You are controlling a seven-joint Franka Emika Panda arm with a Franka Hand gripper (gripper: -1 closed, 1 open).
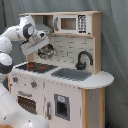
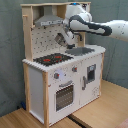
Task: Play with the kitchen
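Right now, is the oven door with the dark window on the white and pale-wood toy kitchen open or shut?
Shut. In both exterior views the oven door lies flush with the front of the toy kitchen, no gap visible.

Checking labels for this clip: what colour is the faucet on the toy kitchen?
Black; the faucet shows best in the first exterior view.
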